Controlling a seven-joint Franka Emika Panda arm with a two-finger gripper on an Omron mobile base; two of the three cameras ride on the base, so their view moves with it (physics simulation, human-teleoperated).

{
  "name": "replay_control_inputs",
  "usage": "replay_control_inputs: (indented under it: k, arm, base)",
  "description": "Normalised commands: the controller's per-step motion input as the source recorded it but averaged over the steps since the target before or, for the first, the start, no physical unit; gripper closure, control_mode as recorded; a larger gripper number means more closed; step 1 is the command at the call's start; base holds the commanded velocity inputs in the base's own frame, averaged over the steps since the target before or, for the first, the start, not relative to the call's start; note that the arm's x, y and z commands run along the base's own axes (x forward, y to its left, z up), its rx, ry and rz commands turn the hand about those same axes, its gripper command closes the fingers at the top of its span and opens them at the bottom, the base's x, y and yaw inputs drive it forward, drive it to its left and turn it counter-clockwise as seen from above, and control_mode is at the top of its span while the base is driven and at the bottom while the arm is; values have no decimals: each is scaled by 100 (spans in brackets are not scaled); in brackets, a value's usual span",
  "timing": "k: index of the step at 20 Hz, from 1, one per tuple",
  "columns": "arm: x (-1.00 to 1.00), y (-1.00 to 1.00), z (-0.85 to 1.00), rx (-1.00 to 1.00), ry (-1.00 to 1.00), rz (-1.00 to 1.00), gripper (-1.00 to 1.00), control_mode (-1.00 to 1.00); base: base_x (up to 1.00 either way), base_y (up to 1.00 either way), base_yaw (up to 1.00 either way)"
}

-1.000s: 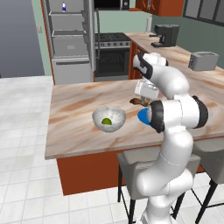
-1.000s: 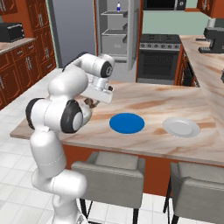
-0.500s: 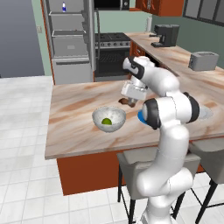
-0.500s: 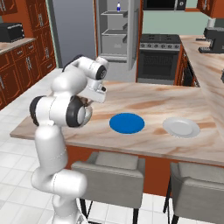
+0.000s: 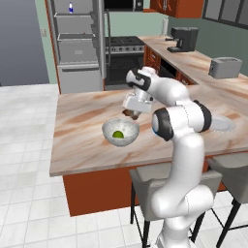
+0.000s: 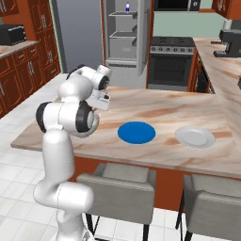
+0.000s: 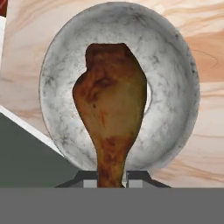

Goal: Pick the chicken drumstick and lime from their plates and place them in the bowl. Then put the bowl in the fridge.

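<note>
Gripper (image 7: pixel 111 181) clenched on chicken drumstick (image 7: pixel 110 109), has swung from blue plate (image 6: pixel 136 132) to above bowl (image 5: pixel 121 131) w/ lime (image 5: pixel 117 134); drop next.

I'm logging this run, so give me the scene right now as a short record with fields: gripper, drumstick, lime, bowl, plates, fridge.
gripper: gripper shut on the chicken drumstick, above the bowl's right rim
chicken drumstick: chicken drumstick held by its narrow bone end, hanging over the bowl, not yet released
lime: lime already inside the bowl
bowl: bowl upright on the island counter
plates: blue plate and white plate both bare, side by side on the counter
fridge: fridge door open, shelves visible, beyond the counter
</note>
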Motion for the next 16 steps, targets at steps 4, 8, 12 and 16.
replay_control_inputs:
  k: [4,8,12,16]
  arm:
    - [50,13,-29,-18,-1,-8,100,-100]
    - [47,12,-29,-20,0,-10,100,-100]
    - [36,15,-29,-9,-1,-9,100,-100]
    - [27,13,-29,-1,0,-6,100,-100]
  base:
    - [0,0,0]
    - [0,0,0]
    - [0,0,0]
    - [0,0,0]
